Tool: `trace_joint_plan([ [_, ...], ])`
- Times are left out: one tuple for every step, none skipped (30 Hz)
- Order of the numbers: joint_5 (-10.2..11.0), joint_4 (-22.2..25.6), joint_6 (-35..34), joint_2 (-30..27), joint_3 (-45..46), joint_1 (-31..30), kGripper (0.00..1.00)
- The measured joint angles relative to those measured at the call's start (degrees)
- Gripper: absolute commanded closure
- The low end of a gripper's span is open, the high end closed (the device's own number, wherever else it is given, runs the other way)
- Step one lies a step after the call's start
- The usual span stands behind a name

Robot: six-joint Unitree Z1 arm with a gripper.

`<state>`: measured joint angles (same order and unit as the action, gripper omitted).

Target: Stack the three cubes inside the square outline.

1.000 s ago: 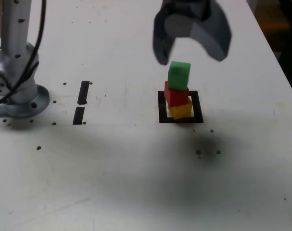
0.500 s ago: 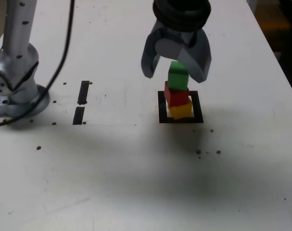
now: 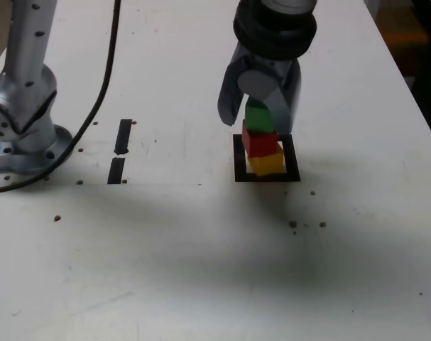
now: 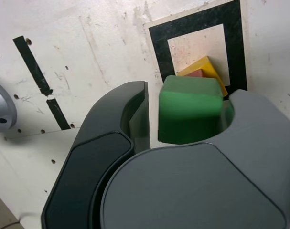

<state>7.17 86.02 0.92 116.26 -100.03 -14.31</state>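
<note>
**Green cube sits between the jaws atop the stack**

The green cube [image 3: 257, 118] tops the red cube [image 3: 261, 141] and yellow cube [image 3: 266, 163], all standing inside the square outline [image 3: 239, 165] on the counter [image 3: 201, 249]. The gripper [image 3: 256, 121] hangs directly above the outline, jaws straddling the green cube. In the wrist view one jaw touches it while a slim gap shows at the other, so a firm clamp cannot be confirmed.

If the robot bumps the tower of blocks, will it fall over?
Probably. The green cube tops the red cube and yellow cube, a narrow tower three high. The cubes sit slightly twisted, not squarely aligned, so a sideways nudge from the gripper would likely topple it. They look solid, so unlikely to break.
</note>
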Motion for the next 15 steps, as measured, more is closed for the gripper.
trace_joint_plan([
  [0.0, -0.3, 0.0, 0.0, 0.1, 0.0, 0.56],
  [0.0, -0.5, 0.0, 0.0, 0.1, 0.0, 0.58],
  [0.0, -0.7, 0.0, 0.0, 0.1, 0.0, 0.61],
  [0.1, -0.7, 0.0, 0.0, 0.0, 0.0, 0.63],
  [0.3, -0.8, -0.1, 0.0, 0.0, 0.0, 0.66],
  [0.4, -0.8, -0.1, 0.0, -0.1, 0.0, 0.68],
  [0.6, -0.9, -0.1, 0.0, -0.2, 0.0, 0.7],
  [0.9, -0.9, -0.1, 0.0, -0.4, 0.0, 0.71],
  [1.1, -0.9, -0.2, -0.2, -0.7, 0.0, 0.72],
  [1.4, -0.8, -0.5, -0.4, -1.0, 0.0, 0.72],
  [1.6, -0.2, -0.9, -1.0, -1.5, 0.0, 0.73],
  [1.8, 0.8, -1.4, -2.1, -2.1, -0.2, 0.73],
  [1.8, 1.5, -1.7, -3.5, -2.4, -0.5, 0.73],
  [1.8, 2.8, -3.3, -4.9, -2.7, -1.5, 0.74],
  [1.8, 3.6, -4.1, -6.1, -2.9, -2.3, 0.74],
])
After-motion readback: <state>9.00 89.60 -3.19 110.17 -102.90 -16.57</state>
